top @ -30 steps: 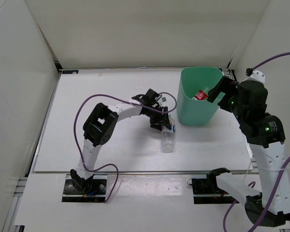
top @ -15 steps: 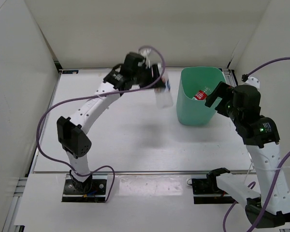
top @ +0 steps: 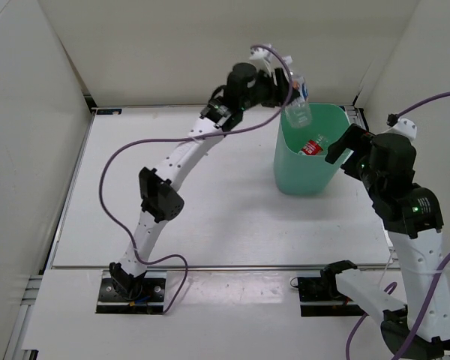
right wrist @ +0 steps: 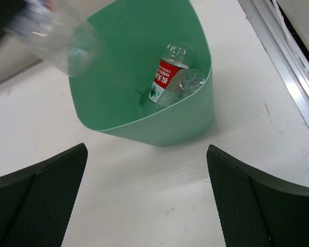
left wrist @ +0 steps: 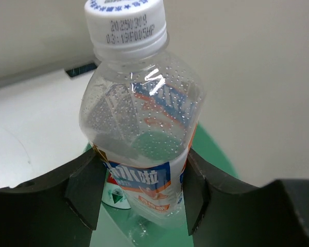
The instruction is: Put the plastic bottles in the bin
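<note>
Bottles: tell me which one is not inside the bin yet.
The blue-white labelled bottle, white-capped, held by the left gripper above the bin; the red-labelled bottle and a clear bottle lie inside it.

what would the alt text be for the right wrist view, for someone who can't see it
A mint-green bin on a white table holds a red-labelled bottle and a second clear bottle lying against it. A blurred clear bottle hangs over the bin's upper-left rim, and the right gripper is open, its dark fingers in the bottom corners, holding nothing.

White arm links [top: 181, 154], black joint housings [top: 159, 199], purple cables [top: 433, 98], green status lights [top: 413, 211]
</note>
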